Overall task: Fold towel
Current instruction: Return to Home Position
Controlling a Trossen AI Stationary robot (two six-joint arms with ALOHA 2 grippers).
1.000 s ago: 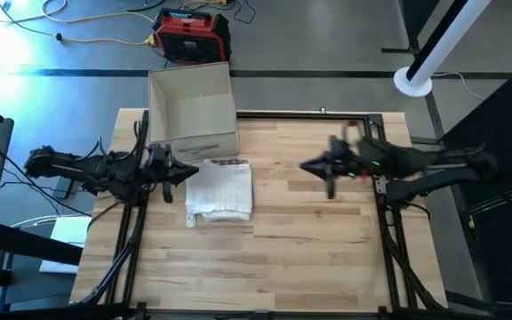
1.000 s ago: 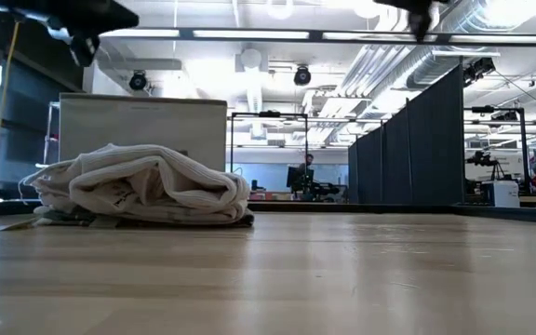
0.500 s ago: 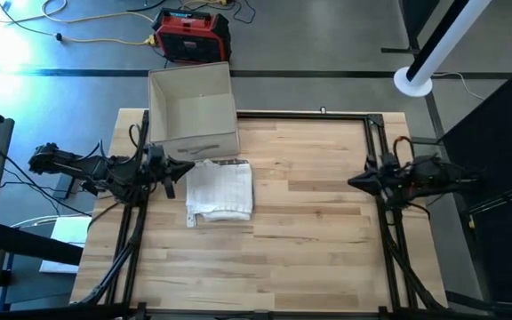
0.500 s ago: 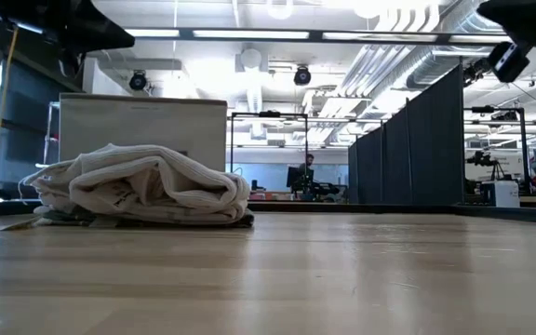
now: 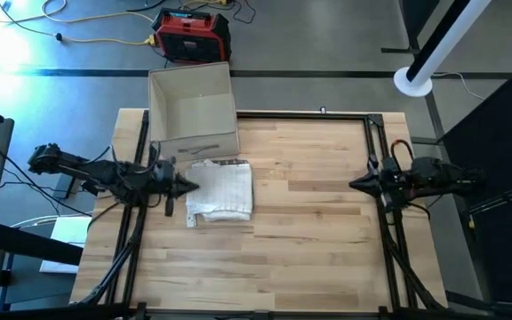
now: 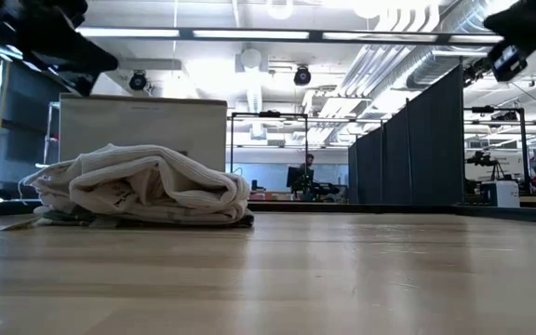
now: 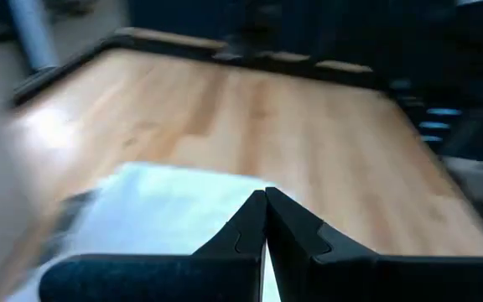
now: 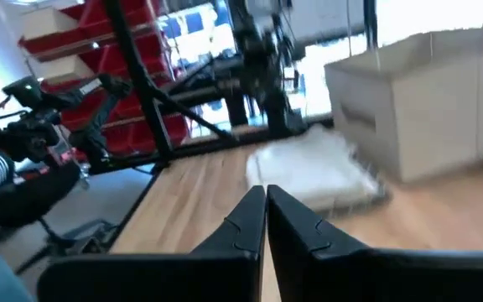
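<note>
Honestly, the folding looks done to me. The towel stack [image 5: 220,191] sits on the left half of the surface [image 5: 327,249], just in front of the open box [image 5: 192,111], and neither arm is holding it. The left arm [image 5: 105,173] reaches in from the left edge, and the left jaws are clenched tip to tip on nothing, up in the air just beside the stack's left side. The right arm [image 5: 416,178] is over at the right edge, well apart from the towels, with the right jaws pressed together and empty too. From the low view the towel stack [image 6: 142,186] is a lumpy, rounded pile rather than a crisp block, so I'd guess it's soft, light and floppy, with zero stiffness to lean on. The weave looks textured, so slipping out of a pinch probably isn't the worry. The worry is the layers sliding on each other or the top fold flopping open. If it needs another nudge, I'd take it low at a folded edge or corner and catch every layer in the pinch, not just the top one. Better yet, use two corners at once, one per arm, since a single pinch in the middle would likely just drag the top towel up and undo the fold.
</note>
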